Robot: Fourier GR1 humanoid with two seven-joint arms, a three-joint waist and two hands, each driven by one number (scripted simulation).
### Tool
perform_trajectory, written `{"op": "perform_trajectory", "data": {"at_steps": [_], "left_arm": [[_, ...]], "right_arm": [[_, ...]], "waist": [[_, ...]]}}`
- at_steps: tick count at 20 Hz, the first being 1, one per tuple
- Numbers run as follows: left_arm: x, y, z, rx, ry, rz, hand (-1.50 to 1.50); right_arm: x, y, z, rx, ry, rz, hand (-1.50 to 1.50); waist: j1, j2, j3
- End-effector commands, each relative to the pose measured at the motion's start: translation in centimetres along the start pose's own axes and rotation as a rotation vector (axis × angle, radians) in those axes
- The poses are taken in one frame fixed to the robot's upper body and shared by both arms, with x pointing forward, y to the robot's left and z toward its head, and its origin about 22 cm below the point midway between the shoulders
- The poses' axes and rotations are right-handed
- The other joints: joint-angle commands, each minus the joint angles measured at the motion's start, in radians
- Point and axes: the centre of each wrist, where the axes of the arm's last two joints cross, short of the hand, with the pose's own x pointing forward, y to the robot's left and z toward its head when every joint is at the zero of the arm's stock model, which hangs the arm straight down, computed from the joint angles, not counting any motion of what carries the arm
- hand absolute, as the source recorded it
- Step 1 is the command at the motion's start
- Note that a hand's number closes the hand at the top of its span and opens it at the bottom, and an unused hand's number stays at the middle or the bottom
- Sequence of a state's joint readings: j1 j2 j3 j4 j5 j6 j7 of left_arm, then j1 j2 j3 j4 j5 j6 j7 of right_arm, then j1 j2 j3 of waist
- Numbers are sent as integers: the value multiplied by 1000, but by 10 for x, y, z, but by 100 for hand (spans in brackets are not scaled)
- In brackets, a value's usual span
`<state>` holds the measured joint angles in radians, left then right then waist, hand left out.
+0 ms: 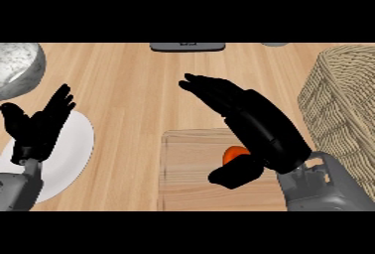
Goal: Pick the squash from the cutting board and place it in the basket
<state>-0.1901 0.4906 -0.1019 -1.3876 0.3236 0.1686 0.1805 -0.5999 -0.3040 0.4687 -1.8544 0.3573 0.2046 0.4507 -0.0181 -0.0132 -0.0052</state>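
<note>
A small orange squash point(233, 154) lies on the wooden cutting board point(190, 171) at the lower middle, mostly hidden under my right hand point(253, 121). That hand hovers over it with its fingers stretched toward the upper left and its thumb point(234, 174) spread below the squash; nothing is grasped. The woven wicker basket point(344, 104) stands at the right edge. At the left edge my left hand point(33, 129) rests open, fingers up.
A white plate point(70, 154) lies under the left hand at the lower left. A grey speckled bowl point(18, 67) sits in the upper left corner. A dark grey object point(187, 46) lies at the counter's far edge.
</note>
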Motion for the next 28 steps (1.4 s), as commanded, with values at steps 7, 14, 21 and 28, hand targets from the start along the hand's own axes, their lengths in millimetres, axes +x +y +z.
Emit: {"op": "perform_trajectory", "data": {"at_steps": [7,14,21,28], "left_arm": [[6,0,-6,-11,-8,-4,0],[-12,10,-10,5,-8,-1,0],[0,6,-4,-22,-6,21,0],[-9,2,7,-18,-7,14,0]], "right_arm": [[44,-103,-15,138,314,278,-150],[10,-142,3,348,341,183,-150],[1,-151,67,325,280,42,-150],[-29,-112,116,222,263,-30,-150]], "waist": [[10,6,3],[1,10,4],[2,7,5],[10,10,6]]}}
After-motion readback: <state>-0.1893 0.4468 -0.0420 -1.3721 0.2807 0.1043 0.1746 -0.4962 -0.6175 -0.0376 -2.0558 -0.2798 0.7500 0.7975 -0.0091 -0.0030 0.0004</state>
